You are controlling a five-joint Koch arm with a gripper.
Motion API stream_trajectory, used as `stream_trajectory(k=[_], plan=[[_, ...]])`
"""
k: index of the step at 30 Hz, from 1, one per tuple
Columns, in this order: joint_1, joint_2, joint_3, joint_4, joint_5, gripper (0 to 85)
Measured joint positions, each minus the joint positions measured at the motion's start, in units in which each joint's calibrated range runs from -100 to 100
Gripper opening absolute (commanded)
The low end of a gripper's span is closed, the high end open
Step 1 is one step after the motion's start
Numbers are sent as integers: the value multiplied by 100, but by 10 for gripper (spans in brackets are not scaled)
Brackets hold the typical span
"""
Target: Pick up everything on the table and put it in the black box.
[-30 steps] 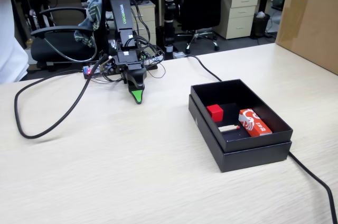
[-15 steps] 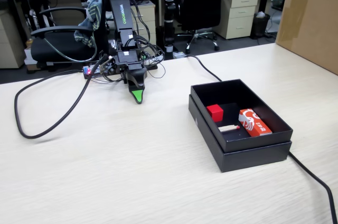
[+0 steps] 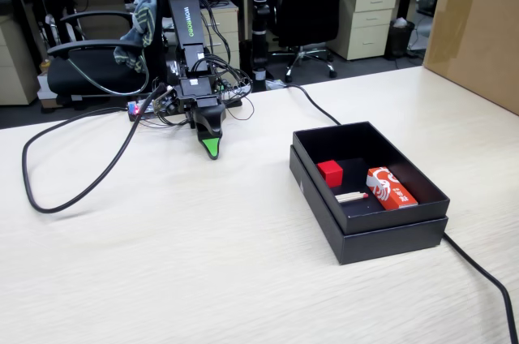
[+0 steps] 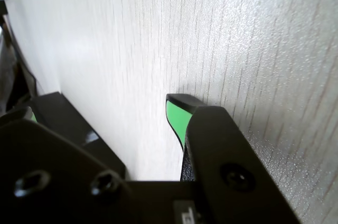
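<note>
The black box [image 3: 369, 226] stands open on the right of the table in the fixed view. Inside it lie a red cube [image 3: 330, 173], a red and white packet [image 3: 391, 188] and a small pale stick [image 3: 351, 196]. My gripper [image 3: 211, 148] hangs tip-down just above the tabletop at the back left, well away from the box. In the wrist view my gripper [image 4: 105, 110] shows its green-padded jaws apart, with bare pale wood between them and nothing held.
A thick black cable [image 3: 73, 186] loops over the left of the table and another cable [image 3: 478, 267] runs past the box's right side. A large cardboard box [image 3: 478, 27] stands at the far right. Office chairs and desks stand behind the table.
</note>
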Motion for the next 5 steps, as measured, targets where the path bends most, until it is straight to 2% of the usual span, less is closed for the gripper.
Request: stream_trajectory(k=[5], plan=[[0,0,0,0,5,484]])
